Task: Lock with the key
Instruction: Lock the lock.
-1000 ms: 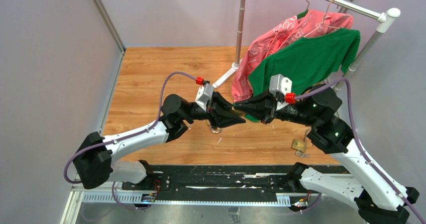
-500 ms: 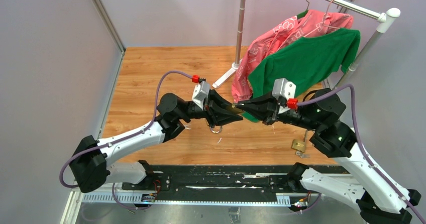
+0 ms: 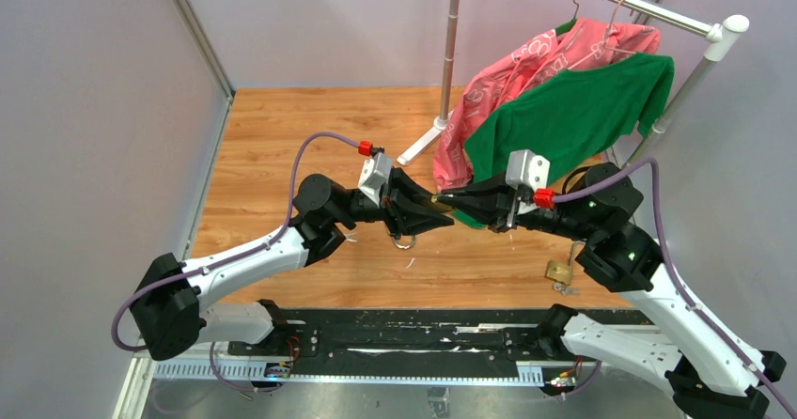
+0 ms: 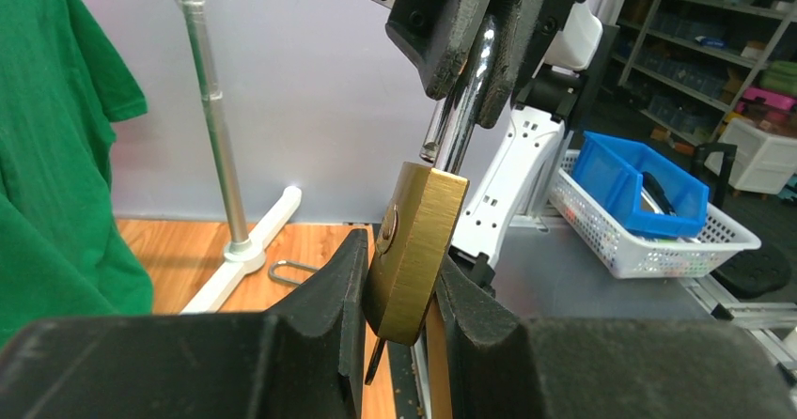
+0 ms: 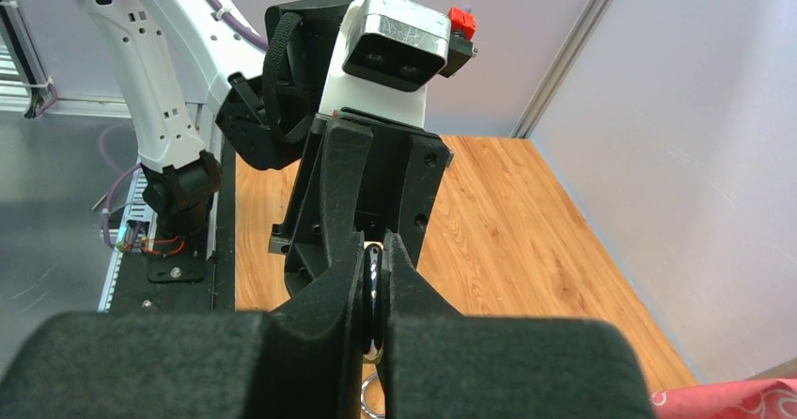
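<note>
My left pincer (image 4: 404,269): clamped on brass padlock body (image 4: 418,222). My right pincer (image 5: 374,269): pinching its steel shackle (image 4: 461,118). Close behind: green shirt (image 3: 573,109). On the wooden table (image 3: 282,137): seemingly a second brass padlock (image 3: 559,271).

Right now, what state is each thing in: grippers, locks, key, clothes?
Padlock: held in the air, shackle end lifted out, unlocked.
Key: sticking out underneath the padlock.
Left gripper: shut on padlock.
Right gripper: shut on shackle.
Second padlock: lying on table, untouched.
Green shirt: hanging on rack.
</note>
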